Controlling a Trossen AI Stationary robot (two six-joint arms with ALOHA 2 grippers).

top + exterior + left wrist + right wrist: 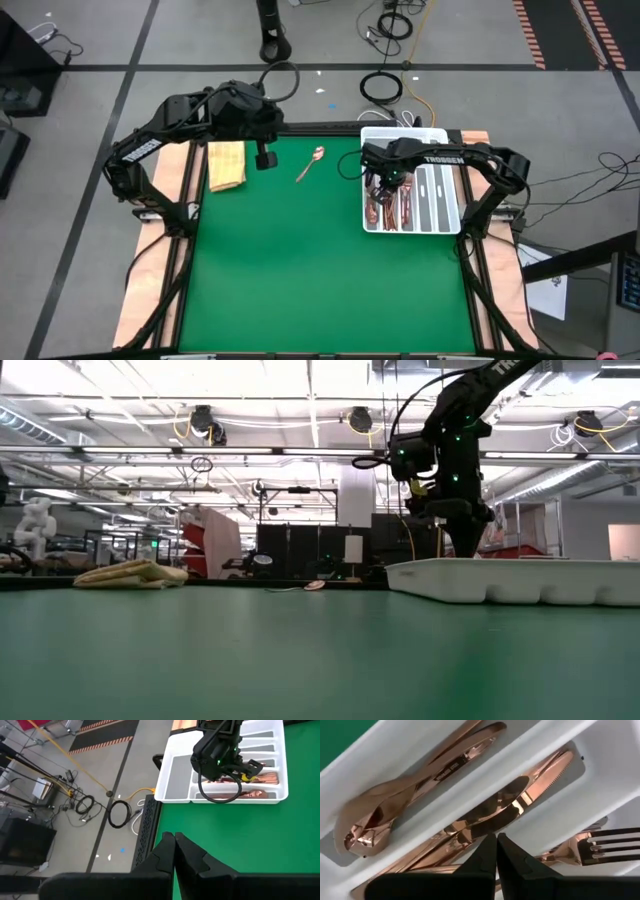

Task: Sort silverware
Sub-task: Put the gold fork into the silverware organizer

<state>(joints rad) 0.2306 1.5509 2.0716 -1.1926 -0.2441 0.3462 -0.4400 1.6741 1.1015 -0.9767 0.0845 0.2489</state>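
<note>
Mixed cutlery lies in the tray under the right gripper, jaws together; left gripper, jaws together, hovers by cloth.

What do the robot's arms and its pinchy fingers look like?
Both arms are black and jointed. The right arm has white TROSSEN lettering, a looping black cable and little green lights. The left arm has white lettering too. The left gripper and right gripper each have two dark, pointed fingers.
</note>
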